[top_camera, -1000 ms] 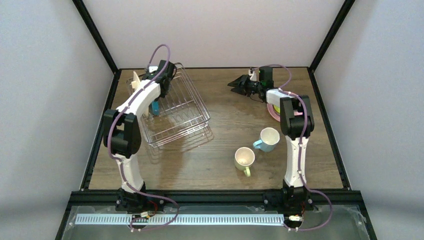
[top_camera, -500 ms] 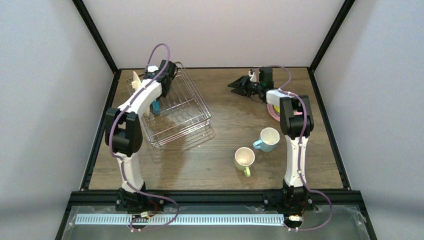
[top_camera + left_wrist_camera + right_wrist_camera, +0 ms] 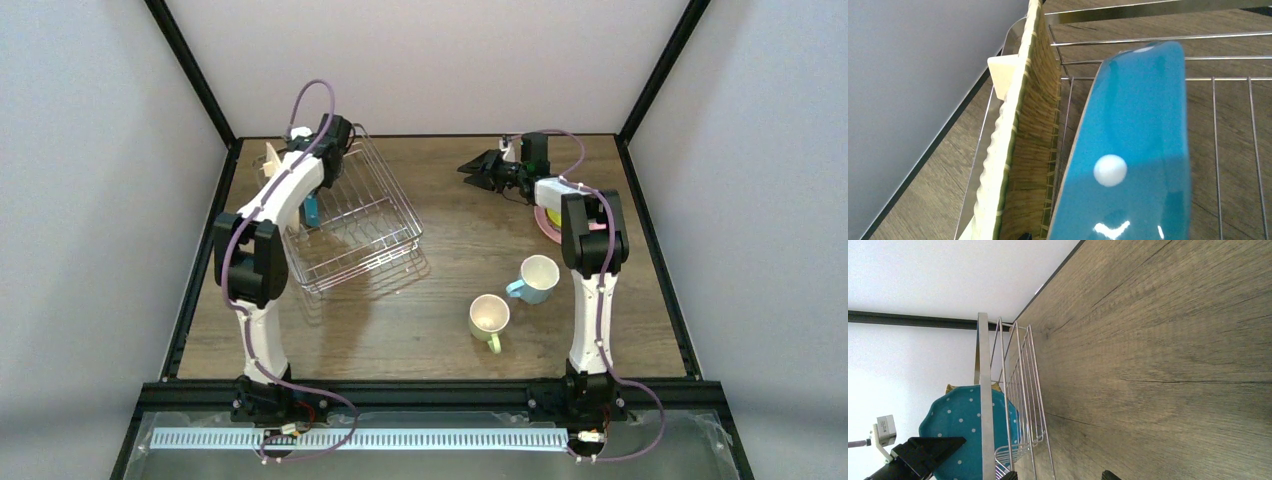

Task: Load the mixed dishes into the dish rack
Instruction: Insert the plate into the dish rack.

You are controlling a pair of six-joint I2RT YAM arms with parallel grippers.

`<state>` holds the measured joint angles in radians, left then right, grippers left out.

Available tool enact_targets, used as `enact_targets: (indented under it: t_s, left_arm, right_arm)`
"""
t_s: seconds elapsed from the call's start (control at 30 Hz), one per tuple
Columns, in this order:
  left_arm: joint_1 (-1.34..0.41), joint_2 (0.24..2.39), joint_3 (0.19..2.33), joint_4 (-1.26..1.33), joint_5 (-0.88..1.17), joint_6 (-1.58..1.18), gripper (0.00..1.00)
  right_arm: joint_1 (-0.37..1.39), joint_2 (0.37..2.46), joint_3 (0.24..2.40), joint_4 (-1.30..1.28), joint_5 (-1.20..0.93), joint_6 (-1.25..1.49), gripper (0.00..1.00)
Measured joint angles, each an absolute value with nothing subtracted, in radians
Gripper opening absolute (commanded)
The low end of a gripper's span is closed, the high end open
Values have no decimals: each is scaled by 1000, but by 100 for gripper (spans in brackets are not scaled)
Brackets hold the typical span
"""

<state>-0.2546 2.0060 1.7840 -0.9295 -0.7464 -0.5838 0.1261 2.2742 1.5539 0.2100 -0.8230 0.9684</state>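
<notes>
- Left tool: above the rim of the dish rack at the far-left part of the desk. From above, my own arm covers most of it. I cannot tell whether its jaws are clamped or apart.
- Teal dotted plate: stands on edge in the rack. The overhead view shows only a sliver of it below my left arm. My left wrist view is filled with its glossy face and one white dot. The right wrist view, looking across the desk, shows much of the round dotted face behind the rack's rim, with a black finger of the left tool at the plate's upper edge.
- Tan woven-look plate: also on edge in the rack, just beside the teal plate on the wall side. The weave shows only in the left wrist view. From above it is a pale wedge at the rack's far-left corner.
- Right tool: held above the far middle of the desk, pointing toward the rack. Its jaws are apart, with nothing between them. My right wrist view shows only the two fingertips at the bottom edge.
- Pink round plate: flat on the desk at the far right, partly under my right arm. It shows only from above.
- Light-blue mug and pale yellow-green mug: upright, mouths up, near each other on the desk to the right of centre, well apart from the rack. Only the overhead view shows them.
</notes>
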Motion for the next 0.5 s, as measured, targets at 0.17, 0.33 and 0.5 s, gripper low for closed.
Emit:
enact_targets:
  t_s: [0.17, 0.33, 0.5]
  left_arm:
    - [-252, 2008, 1810, -956, -738, -604, 71]
    - [-252, 2008, 1814, -976, -738, -614, 61]
    - [-251, 2005, 1807, -979, -736, -641, 60]
  right_arm:
    - [125, 2274, 1554, 210, -823, 968, 96]
    - [125, 2274, 1554, 210, -825, 968, 96]
    - [125, 2274, 1554, 210, -826, 968, 96]
